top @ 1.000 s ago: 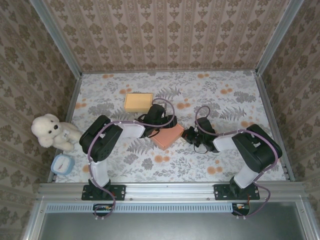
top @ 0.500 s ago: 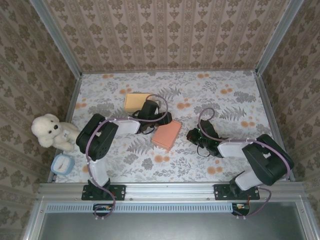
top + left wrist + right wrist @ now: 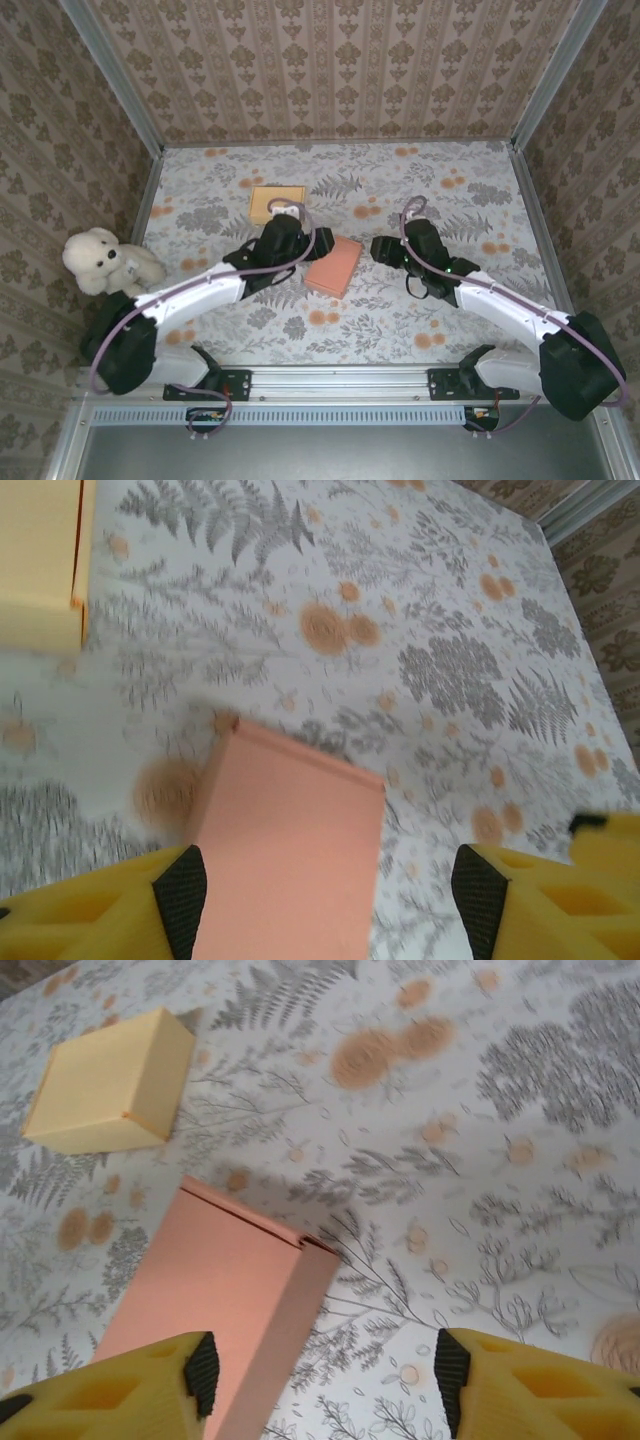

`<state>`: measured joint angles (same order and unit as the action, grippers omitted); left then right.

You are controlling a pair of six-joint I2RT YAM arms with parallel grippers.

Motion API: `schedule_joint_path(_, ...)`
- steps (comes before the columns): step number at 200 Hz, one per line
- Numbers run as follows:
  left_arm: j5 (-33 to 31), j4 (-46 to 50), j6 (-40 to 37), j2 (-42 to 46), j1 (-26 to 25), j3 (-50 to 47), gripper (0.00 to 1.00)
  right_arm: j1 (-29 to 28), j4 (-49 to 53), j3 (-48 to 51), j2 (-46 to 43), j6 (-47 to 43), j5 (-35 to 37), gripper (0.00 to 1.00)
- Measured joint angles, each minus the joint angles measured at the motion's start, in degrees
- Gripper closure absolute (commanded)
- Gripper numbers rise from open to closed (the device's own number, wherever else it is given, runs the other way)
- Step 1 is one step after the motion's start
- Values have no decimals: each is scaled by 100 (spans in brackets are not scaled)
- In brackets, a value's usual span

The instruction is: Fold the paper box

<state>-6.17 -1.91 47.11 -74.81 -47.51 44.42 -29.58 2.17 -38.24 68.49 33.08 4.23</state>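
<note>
One pink box (image 3: 334, 265), one yellow box (image 3: 275, 203) and one teddy bear (image 3: 105, 262).

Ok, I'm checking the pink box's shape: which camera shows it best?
Top external: the whole pink box lies in frame. The right wrist view shows its top and one side, cut off below; the left wrist view has it blurred and cropped.

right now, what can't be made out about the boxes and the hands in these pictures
- Pink box: its near end is cut off by the bottom edge in both wrist views, and the left wrist view is blurred.
- Yellow box: cut by the top-left corner in the left wrist view. From above, the left arm covers its near corner.
- Left hand: from above, too dark and small to see how wide it stands.
</note>
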Motion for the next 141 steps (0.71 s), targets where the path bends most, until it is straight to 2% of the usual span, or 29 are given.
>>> schedule_joint_path(38,-789,286,1152,570,-782,-844,29,0,234,-973,634,-1281,-437,26)
schedule_joint_path(72,-1403,260,2048,529,-1401,-1290,32,2,627,-1987,1858,-2153,-774,26)
schedule_joint_path(96,-1582,-76,2347,173,-1567,-1303,33,9,782,-2393,2573,-2524,-1088,25)
schedule_joint_path(141,-1729,-599,2612,-621,-1615,-1296,34,127,1019,-2802,3294,-2758,-1550,23)
